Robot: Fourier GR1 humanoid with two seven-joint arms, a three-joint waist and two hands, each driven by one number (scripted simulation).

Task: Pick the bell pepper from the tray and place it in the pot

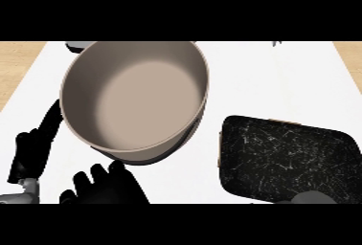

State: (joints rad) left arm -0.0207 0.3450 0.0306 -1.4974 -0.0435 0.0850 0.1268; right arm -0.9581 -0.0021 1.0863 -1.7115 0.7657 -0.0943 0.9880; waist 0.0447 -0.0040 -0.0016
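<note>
The big beige pot (134, 95) fills the upper left of the head view, and nothing shows inside it. My black left hand shows at the lower left. To the right lies the black speckled tray (283, 158), with only bare surface showing. No bell pepper is visible anywhere. My right hand (106, 186) rests open at the lower edge just below the pot's rim, fingers pointing up and holding nothing. A grey piece of my right arm (312, 196) shows at the lower edge over the tray's near side.
The white counter (283, 81) stretches behind and to the right of the pot. A small dark object (76, 46) peeks out behind the pot's far left rim. Wooden floor (17, 67) shows beyond the counter's left and right edges.
</note>
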